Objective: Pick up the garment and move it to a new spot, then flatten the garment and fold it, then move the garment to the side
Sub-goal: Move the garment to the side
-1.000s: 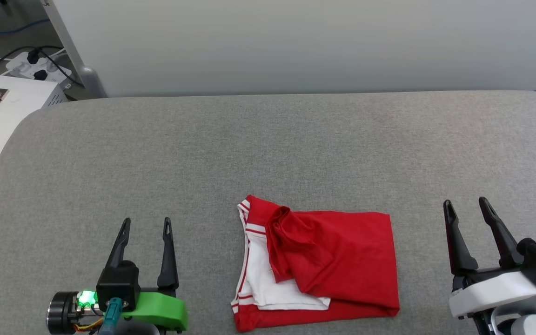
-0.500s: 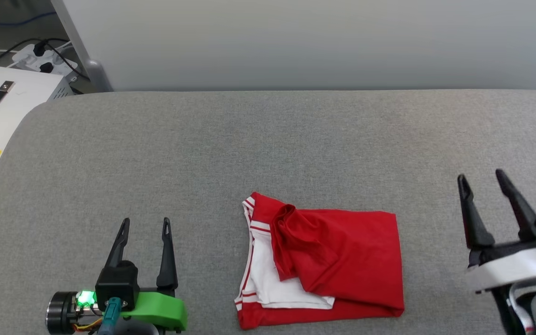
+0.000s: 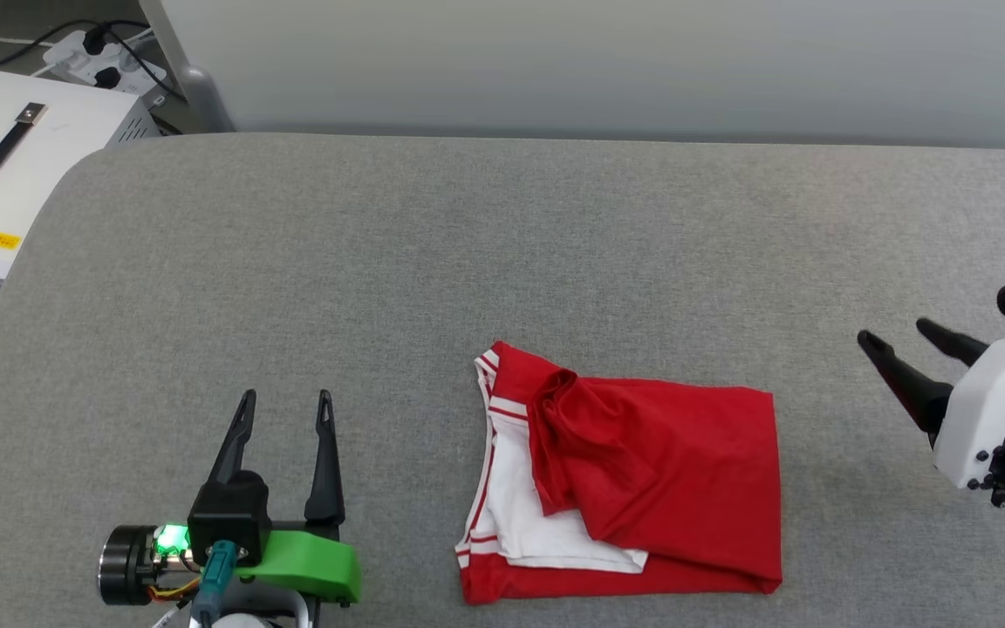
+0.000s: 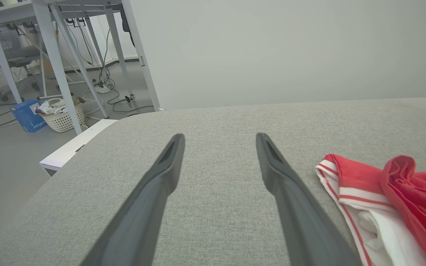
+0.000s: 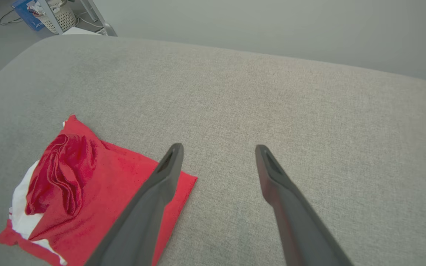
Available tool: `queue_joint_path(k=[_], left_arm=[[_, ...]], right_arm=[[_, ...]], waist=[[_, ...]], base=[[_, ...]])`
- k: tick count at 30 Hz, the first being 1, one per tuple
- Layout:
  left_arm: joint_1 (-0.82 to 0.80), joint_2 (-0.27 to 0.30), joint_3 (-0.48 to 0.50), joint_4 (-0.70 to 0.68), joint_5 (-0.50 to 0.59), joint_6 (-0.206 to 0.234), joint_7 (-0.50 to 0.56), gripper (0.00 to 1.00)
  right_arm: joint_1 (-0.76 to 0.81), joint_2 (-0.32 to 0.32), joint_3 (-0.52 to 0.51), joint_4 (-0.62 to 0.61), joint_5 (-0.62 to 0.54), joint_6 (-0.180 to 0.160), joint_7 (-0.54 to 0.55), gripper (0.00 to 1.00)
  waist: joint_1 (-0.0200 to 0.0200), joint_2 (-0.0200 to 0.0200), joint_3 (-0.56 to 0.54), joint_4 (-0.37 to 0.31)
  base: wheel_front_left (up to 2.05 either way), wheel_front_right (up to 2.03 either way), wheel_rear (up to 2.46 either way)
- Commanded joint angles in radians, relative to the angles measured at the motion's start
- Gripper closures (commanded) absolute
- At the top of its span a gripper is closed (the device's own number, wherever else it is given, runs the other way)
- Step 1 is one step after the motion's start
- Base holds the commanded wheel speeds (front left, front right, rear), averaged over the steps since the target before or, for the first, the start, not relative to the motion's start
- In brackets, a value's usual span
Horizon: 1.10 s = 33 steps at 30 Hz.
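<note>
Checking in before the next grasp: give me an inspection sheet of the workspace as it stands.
Surface: grey fabric tabletop, rounded corners.
Job's things: garment, red and white, loosely folded, lying between the claws.
Clutter: nothing seen.
Claws: left claw open, left of the garment; right claw open, to its right; neither touches it.
Cables: power strip on the floor, far left; cables under a desk.
Surroundings: white case beside the tabletop; pale wall behind; basket on floor.

Bright, even, diffuse light; the grey surface (image 3: 502, 262) shows only faint, soft shadows beside the garment (image 3: 668, 471). Focus is sharp in the head view. The 2 wrist views bow straight lines toward their edges.
</note>
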Motion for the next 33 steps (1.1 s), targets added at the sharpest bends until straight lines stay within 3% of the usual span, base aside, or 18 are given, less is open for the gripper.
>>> queue_joint_path(k=[1,5,10,20,24,25,26,33], left_arm=[[-0.025,-0.005,-0.001,0.000,0.003,-0.004,-0.006,0.00],[-0.042,-0.011,-0.007,0.001,0.005,-0.008,-0.006,0.00],[-0.067,-0.017,-0.016,-0.001,0.007,-0.012,-0.006,0.00],[-0.106,-0.025,-0.021,0.013,0.012,-0.018,-0.006,0.00],[-0.115,-0.028,-0.023,0.018,0.013,-0.019,-0.006,0.00],[-0.116,-0.028,-0.024,0.020,0.014,-0.018,-0.006,0.00],[-0.116,-0.029,-0.023,0.022,0.014,-0.018,-0.006,0.00],[-0.091,-0.029,-0.017,0.030,0.014,-0.016,-0.006,0.00]], right_arm=[[0.002,-0.010,0.013,0.009,0.054,-0.001,0.070,0.00],[0.036,-0.009,0.018,0.031,0.176,-0.001,0.217,0.00],[0.066,0.010,0.043,0.067,0.246,-0.001,0.305,0.00],[0.045,0.092,0.140,0.191,0.308,-0.001,0.286,0.00],[0.037,0.086,0.187,0.210,0.318,-0.001,0.248,0.00],[0.036,0.081,0.194,0.212,0.317,-0.001,0.231,0.59],[0.033,0.075,0.204,0.214,0.318,-0.001,0.213,1.00],[-0.035,0.011,0.237,0.188,0.314,-0.001,0.089,1.00]], waist=[[-0.0001,-0.0001,0.017,0.015],[-0.0001,-0.0001,0.041,0.038],[-0.0001,-0.0001,0.079,0.067],[-0.0001,-0.0001,0.123,0.105],[-0.0001,-0.0001,0.125,0.112],[-0.0001,-0.0001,0.124,0.112],[-0.0001,-0.0001,0.119,0.112],[-0.0001,-0.0001,0.080,0.080]], base=[[0.00,0.00,0.00],[0.00,0.00,0.00],[0.00,0.00,0.00],[0.00,0.00,0.00],[0.00,0.00,0.00],[0.00,0.00,0.00],[0.00,0.00,0.00],[0.00,0.00,0.00]])
